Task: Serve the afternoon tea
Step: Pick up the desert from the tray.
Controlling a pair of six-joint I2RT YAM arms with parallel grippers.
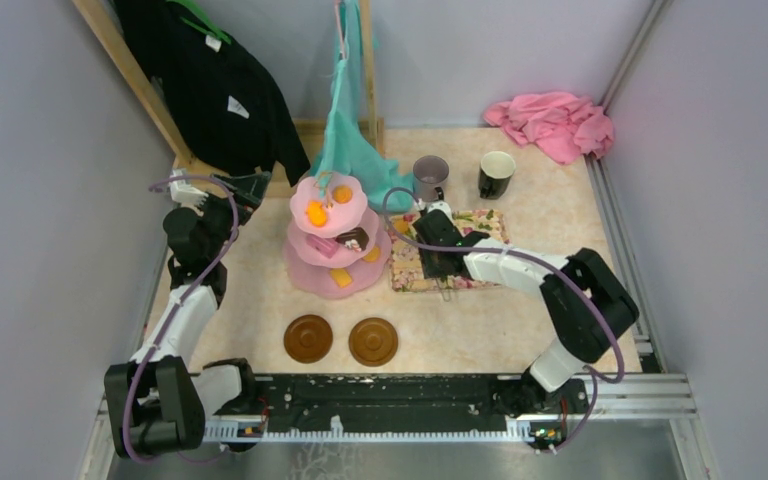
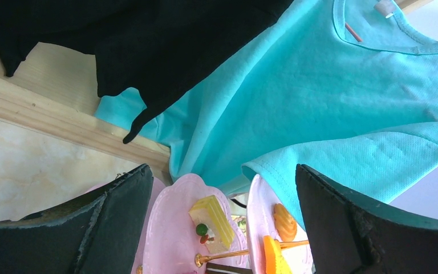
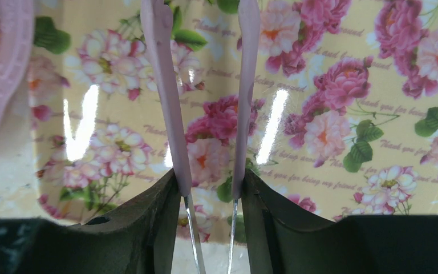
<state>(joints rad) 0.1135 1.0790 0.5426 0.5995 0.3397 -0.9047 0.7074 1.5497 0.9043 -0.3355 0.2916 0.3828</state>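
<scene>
as the right pincer point(image 3: 211, 182) holds pink tongs point(image 3: 162, 85), the stand point(image 1: 308, 283) lies to its left.

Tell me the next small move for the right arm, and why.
Probably lift straight up a little. The right gripper is partly open around both arms of the pink tongs, which seem to lie low over the floral tray. No cake shows between them in the wrist view, so raising them clear comes before heading to any cake.
</scene>
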